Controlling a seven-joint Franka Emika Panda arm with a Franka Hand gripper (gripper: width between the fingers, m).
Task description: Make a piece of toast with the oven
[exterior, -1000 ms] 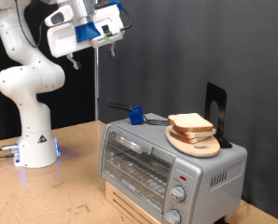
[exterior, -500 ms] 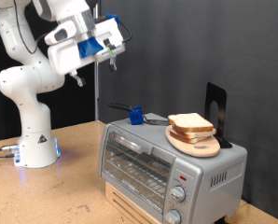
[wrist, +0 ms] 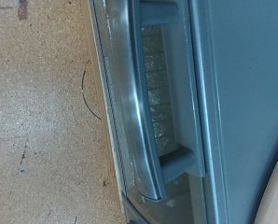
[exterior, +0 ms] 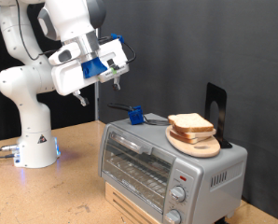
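The slices of toast (exterior: 189,122) lie stacked on a round wooden board (exterior: 197,144) on top of the silver oven (exterior: 167,166), at the exterior view's right. The oven door is closed, with two knobs (exterior: 179,193) at its lower right. My gripper (exterior: 116,75) hangs in the air above and to the exterior view's left of the oven, with nothing seen in it. Its fingers do not show in the wrist view, which looks down on the oven's door handle (wrist: 145,103) and glass (wrist: 160,89).
A blue-tipped tool with a dark handle (exterior: 135,115) lies on the oven top to the exterior view's left of the board. A black stand (exterior: 215,110) rises at the oven's back right. The oven sits on a wooden table (exterior: 74,191). The robot base (exterior: 34,145) stands at the left.
The hand has come down and moved to the exterior view's right, closer to the oven. Toast, board and oven have not moved.
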